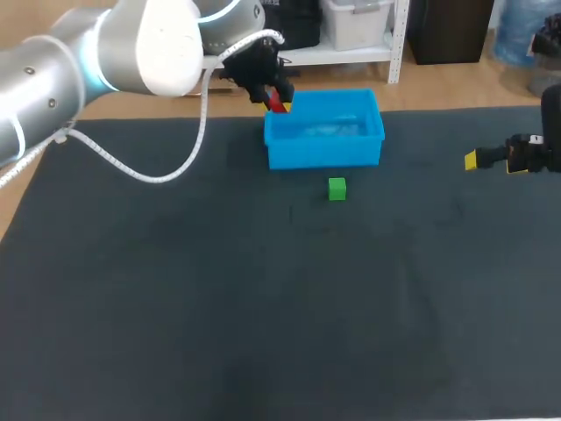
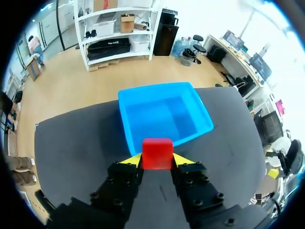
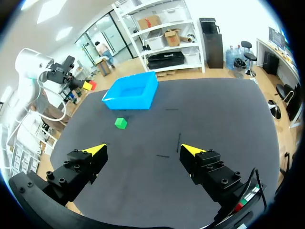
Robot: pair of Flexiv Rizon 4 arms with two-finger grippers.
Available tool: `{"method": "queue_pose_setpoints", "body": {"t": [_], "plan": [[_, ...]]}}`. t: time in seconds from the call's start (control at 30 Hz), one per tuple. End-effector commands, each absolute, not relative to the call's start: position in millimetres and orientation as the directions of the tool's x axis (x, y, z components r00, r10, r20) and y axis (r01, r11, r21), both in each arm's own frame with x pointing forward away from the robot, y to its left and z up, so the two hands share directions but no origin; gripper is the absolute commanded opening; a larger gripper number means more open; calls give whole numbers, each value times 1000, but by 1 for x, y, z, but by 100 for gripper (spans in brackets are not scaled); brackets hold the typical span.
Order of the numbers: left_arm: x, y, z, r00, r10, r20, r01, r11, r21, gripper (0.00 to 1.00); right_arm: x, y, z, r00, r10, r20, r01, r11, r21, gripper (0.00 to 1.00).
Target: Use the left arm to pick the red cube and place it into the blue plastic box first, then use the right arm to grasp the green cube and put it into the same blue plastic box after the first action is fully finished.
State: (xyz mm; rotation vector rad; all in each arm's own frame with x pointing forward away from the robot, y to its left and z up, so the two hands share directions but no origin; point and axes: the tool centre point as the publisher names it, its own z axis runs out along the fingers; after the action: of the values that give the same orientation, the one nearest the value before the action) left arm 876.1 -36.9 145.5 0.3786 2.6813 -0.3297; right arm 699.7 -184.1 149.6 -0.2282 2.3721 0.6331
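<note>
Where dark table [image 1: 175, 307] spreads, green cube [image 1: 337, 189], blue box [image 1: 324, 154]

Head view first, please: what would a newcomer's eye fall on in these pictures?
At the far side of the dark table, the blue plastic box stands out, with the left gripper holding the red cube at its rim. The green cube lies alone just before the box; the right gripper hangs open at the table's right edge.

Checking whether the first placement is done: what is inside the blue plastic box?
The blue plastic box shows only bare floor. The red cube sits clamped in the left gripper at the rim, covering part of the near wall.
</note>
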Motion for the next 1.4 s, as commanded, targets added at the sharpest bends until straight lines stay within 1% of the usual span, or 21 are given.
{"method": "queue_pose_setpoints", "body": {"t": [0.03,0.67,1.4], "plan": [[889,-41,145,-880,219,-421,314,934,-171,0,700,-185,149,-765,1,-644,-321,866,383,100],[906,-62,148,-860,254,-442,351,924,-151,0,700,-185,149,-765,1,-644,-321,866,383,100],[929,-74,134,-858,253,-447,343,930,-130,0,700,-185,149,-765,1,-644,-321,866,383,100]]}}
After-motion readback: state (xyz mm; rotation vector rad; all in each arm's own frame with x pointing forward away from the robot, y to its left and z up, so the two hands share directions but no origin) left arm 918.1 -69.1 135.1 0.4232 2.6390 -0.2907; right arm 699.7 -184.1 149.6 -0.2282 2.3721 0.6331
